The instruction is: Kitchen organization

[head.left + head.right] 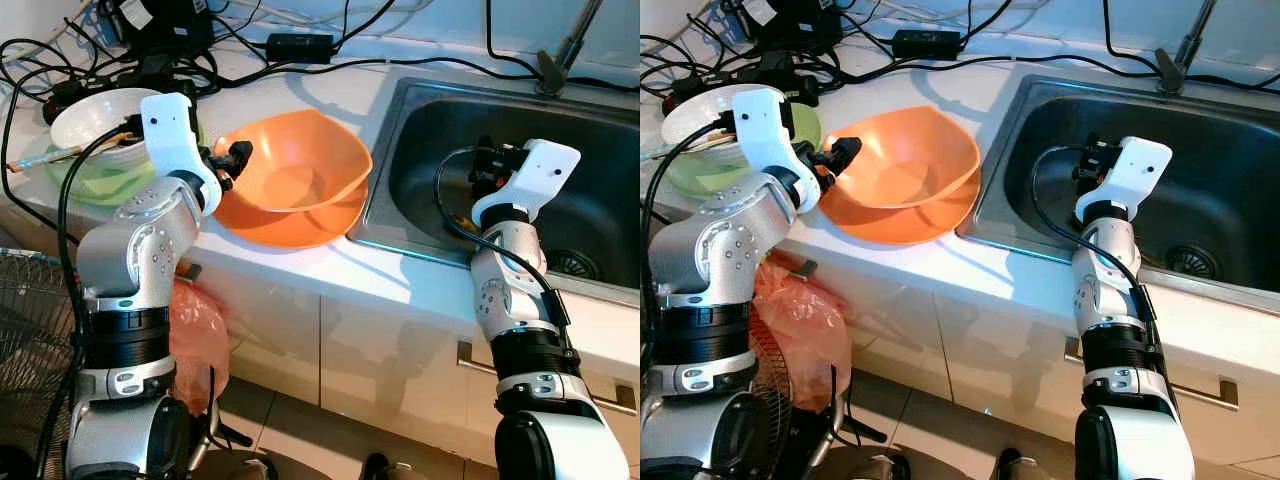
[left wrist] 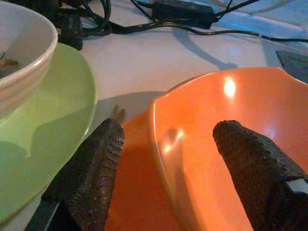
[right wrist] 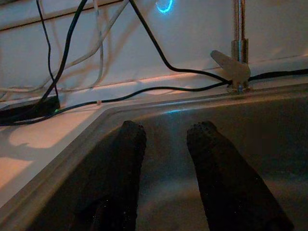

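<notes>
While you look down through the left eye view, your left hand sits at the left rim of the orange bowl, which rests on an orange plate on the white desk just beside the sink; the right hand hangs over the basin. A white bowl on a green plate stands at the far left.

Your left wrist view adds what the eyes miss: the fingers stand wide, straddling the bowl's rim, one inside, one outside. The bowl looks like stiff, light, glossy plastic, probably slippery, so pinch the rim squarely.

Your right wrist view shows its fingers parted, holding nothing, facing the tap.
</notes>
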Available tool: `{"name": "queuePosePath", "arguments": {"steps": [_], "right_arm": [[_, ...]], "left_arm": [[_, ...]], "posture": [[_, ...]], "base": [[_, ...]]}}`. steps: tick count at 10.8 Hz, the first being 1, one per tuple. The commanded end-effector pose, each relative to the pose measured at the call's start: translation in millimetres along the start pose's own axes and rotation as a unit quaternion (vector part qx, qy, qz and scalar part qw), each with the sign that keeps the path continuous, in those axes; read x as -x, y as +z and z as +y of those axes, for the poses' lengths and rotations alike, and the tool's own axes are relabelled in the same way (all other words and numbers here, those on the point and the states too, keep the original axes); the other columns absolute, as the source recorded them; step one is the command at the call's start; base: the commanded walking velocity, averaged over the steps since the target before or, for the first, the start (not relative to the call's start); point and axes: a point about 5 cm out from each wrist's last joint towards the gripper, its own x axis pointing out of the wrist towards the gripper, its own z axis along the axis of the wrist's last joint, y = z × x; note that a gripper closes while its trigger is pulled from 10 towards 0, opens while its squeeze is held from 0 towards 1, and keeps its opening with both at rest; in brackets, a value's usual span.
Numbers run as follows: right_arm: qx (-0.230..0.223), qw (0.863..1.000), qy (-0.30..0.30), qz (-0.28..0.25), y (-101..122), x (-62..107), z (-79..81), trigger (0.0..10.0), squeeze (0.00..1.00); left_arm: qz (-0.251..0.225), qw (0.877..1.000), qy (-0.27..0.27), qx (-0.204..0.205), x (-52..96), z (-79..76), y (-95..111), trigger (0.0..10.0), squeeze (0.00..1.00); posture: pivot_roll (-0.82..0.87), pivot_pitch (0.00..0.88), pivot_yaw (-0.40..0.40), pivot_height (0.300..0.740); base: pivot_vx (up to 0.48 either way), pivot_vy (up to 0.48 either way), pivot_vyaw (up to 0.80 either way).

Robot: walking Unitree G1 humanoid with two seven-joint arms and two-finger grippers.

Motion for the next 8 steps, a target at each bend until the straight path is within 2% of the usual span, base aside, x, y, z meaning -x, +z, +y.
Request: {"name": "queuePosePath", "arguments": {"steps": [1,3,5,6,7,8], "right_arm": [[-0.003,1.0,0.001,0.015,-9,5.3,0.3,10.0,0.0],[-0.002,1.0,-0.001,0.015,-9,5.2,-0.8,10.0,0.0],[-0.002,1.0,-0.002,0.016,-9,5.6,-1.9,10.0,0.0],[-0.002,1.0,-0.002,0.016,-9,5.3,-1.7,10.0,0.0],[-0.002,1.0,-0.002,0.016,-9,5.0,-1.8,10.0,0.0],[-0.001,1.0,-0.003,0.016,-9,4.9,-2.1,10.0,0.0]], "left_arm": [[0.014,1.0,0.007,0.006,-0.2,4.0,-6,10.0,0.0],[0.041,0.999,0.019,0.01,-3.0,8.5,-23,10.0,0.0],[0.037,0.999,0.023,0.013,-2.2,10.6,-22,9.8,0.0],[0.033,0.999,0.025,0.015,-1.7,11.2,-21,2.5,0.0],[0.028,0.999,0.027,0.016,-1.3,11.5,-20,0.0,0.0],[0.024,0.999,0.029,0.015,-0.8,12.1,-19,0.0,0.0]], "posture": [[0.13,0.153,0.058,0.74],[0.12,0.165,0.054,0.74],[0.13,0.168,0.053,0.74],[0.13,0.17,0.051,0.74],[0.13,0.172,0.05,0.74],[0.13,0.171,0.049,0.74]], "base": [[0.0,0.0,0.0],[0.0,0.0,0.0],[0.0,0.0,0.0],[0.0,0.0,0.0],[0.0,0.0,0.0],[0.0,0.0,0.0]]}}
